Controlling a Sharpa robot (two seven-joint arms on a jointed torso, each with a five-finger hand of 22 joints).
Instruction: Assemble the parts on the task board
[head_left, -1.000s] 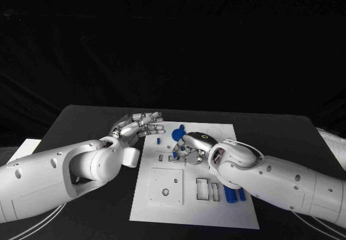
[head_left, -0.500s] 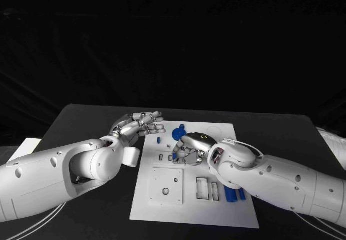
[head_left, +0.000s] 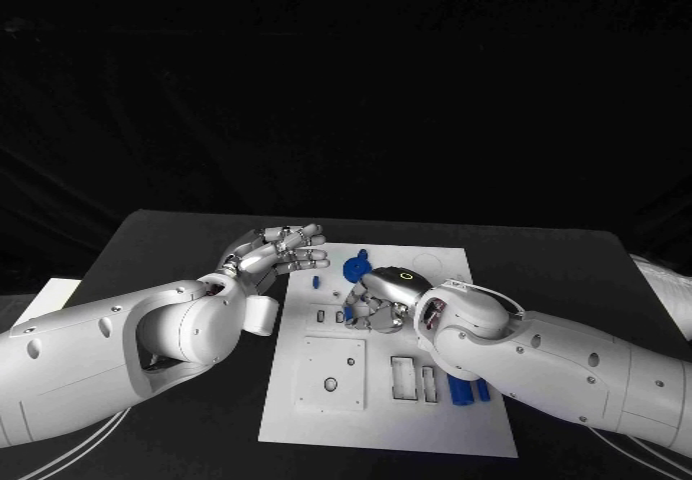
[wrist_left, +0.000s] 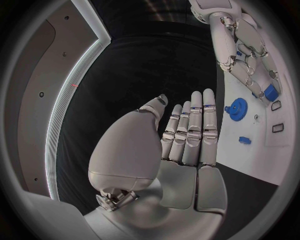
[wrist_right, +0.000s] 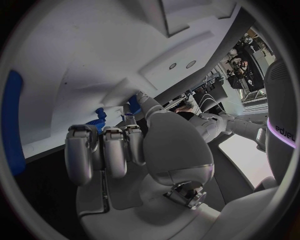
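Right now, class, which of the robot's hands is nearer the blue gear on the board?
Left. The left hand hovers open just beside the gear, off the board's edge. The right hand is curled over the board, nearer the robot.

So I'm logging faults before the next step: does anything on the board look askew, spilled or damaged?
Nothing stands out. The board lies flat, blue parts rest on it, the right hand works over it, and the left hand hovers open.

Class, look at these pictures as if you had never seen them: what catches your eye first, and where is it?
The white task board stands out in the middle of the black table. The right robot hand is curled down on the board among small blue parts, while the left robot hand is held open beside the board's far left corner, near a blue gear.
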